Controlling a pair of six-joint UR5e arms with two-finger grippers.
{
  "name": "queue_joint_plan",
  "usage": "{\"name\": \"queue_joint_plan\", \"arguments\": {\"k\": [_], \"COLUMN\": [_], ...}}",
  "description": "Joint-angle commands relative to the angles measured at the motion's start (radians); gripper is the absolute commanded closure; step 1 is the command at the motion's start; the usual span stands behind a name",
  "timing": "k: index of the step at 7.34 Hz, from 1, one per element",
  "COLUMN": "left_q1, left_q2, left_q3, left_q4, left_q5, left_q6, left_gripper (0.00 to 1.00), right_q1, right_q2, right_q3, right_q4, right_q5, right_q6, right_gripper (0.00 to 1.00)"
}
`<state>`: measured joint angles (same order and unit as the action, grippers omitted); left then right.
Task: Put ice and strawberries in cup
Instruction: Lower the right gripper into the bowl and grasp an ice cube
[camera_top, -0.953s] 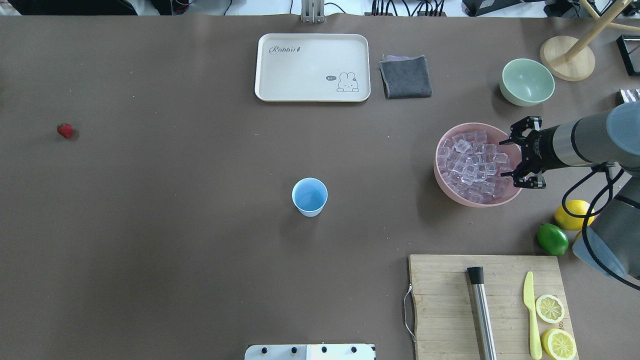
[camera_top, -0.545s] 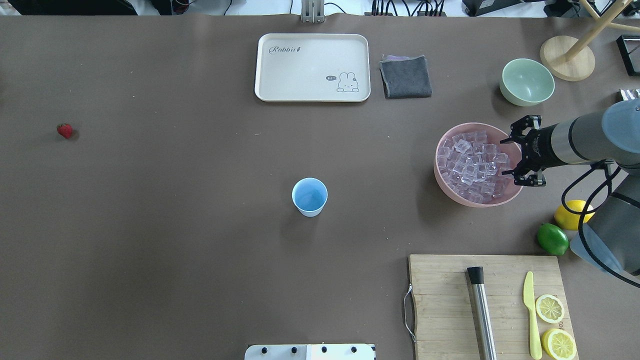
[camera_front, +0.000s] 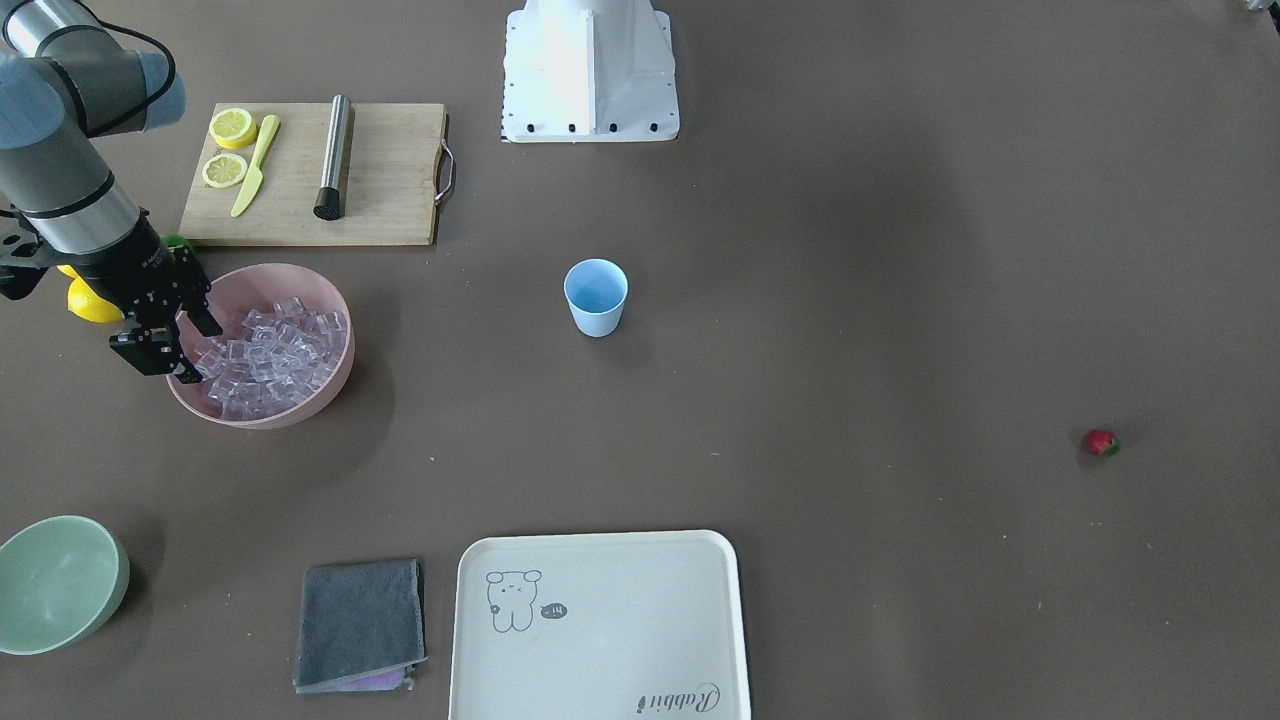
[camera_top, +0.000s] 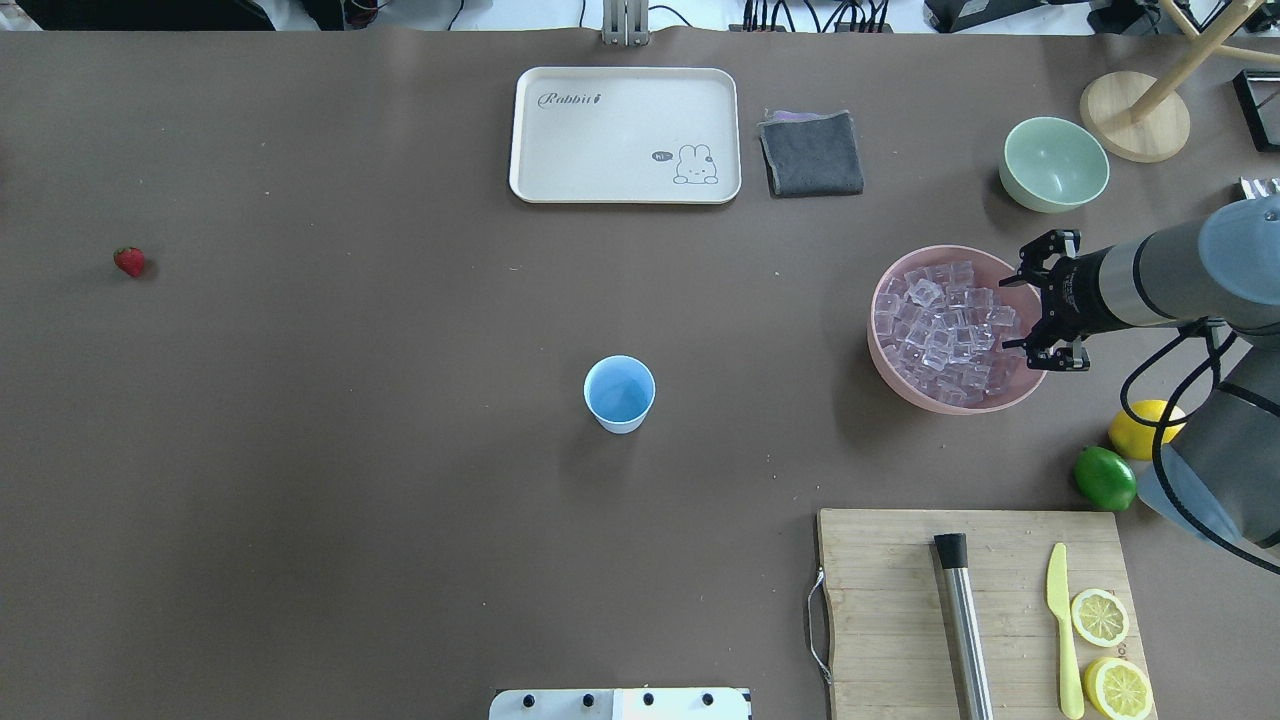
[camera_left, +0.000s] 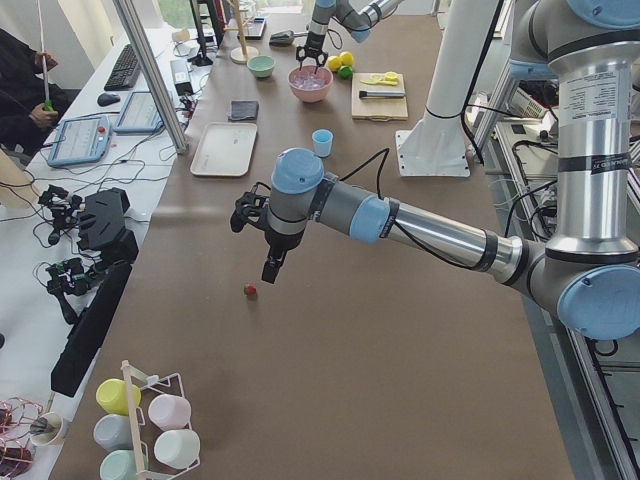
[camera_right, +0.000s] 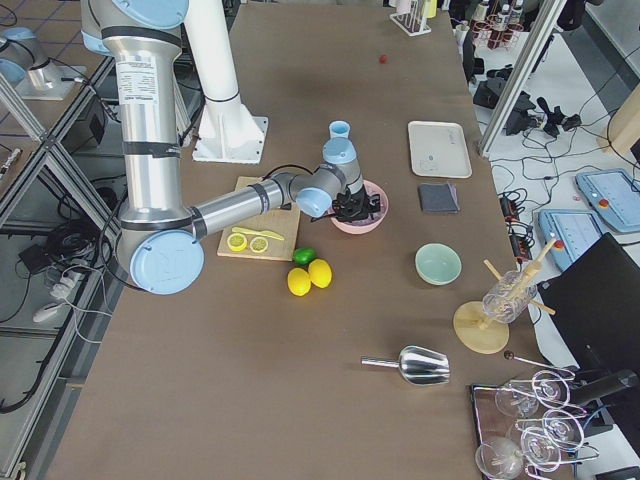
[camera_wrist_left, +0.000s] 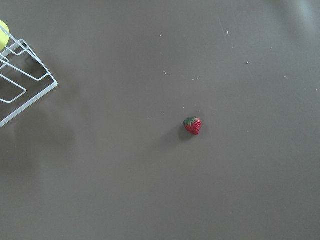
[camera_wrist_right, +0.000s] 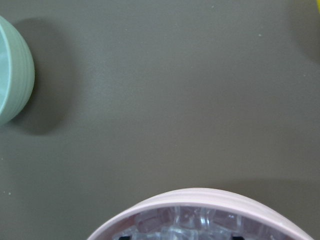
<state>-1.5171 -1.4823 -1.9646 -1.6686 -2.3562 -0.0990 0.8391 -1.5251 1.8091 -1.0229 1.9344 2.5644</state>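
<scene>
Hovering at the 3 o'clock rim of the pink bowl (camera_top: 950, 405) in the overhead view, the right tool (camera_top: 1015, 310) has its jaws spread wide and nothing between them. Its fingertips point in over the ice (camera_top: 940, 330) heaped in that bowl; whether they touch a cube, I can't tell. The cup (camera_top: 620, 393) stands upright mid-surface, well apart from the bowl, which sits off at its 3 o'clock. Far out at the cup's 9 o'clock lies the strawberry (camera_top: 129, 262), alone on the brown surface, green cap on. And over there, from the left side view, the left tool (camera_left: 277, 259) hangs above the surface near the berry, clear of it. Its jaws are fully open. Its wrist camera looks straight down with the strawberry just right of centre.
</scene>
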Motion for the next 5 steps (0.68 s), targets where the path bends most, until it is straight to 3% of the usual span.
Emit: {"name": "queue_joint_plan", "arguments": {"k": [1,2,3,4,5], "left_q1": [0.000,0.000,0.000,0.000,0.000], "left_q2": [-0.001,-0.001,-0.001,-0.001,-0.001], "left_q3": [0.000,0.000,0.000,0.001,0.001], "left_q4": [0.001,0.001,0.001,0.001,0.001], "left_q5": [0.000,0.000,-0.002,-0.002,-0.002], "left_q6": [-0.001,-0.001,-0.002,-0.002,-0.002], "left_gripper": [0.03,0.03,0.03,0.03,0.03], "right_q1": [0.000,0.000,0.000,0.000,0.000], "right_q2": [0.003,0.003,0.003,0.005,0.006], "right_q3": [-0.005,-0.005,0.001,-0.002,0.003], "right_q4": [0.001,0.003,0.003,0.001,0.003], "right_q5": [0.000,0.002,0.006,0.006,0.014], "right_q6": [0.002,0.002,0.002,-0.001,-0.003], "right_gripper": [0.31,0.41,0.58,0.83,0.90]}}
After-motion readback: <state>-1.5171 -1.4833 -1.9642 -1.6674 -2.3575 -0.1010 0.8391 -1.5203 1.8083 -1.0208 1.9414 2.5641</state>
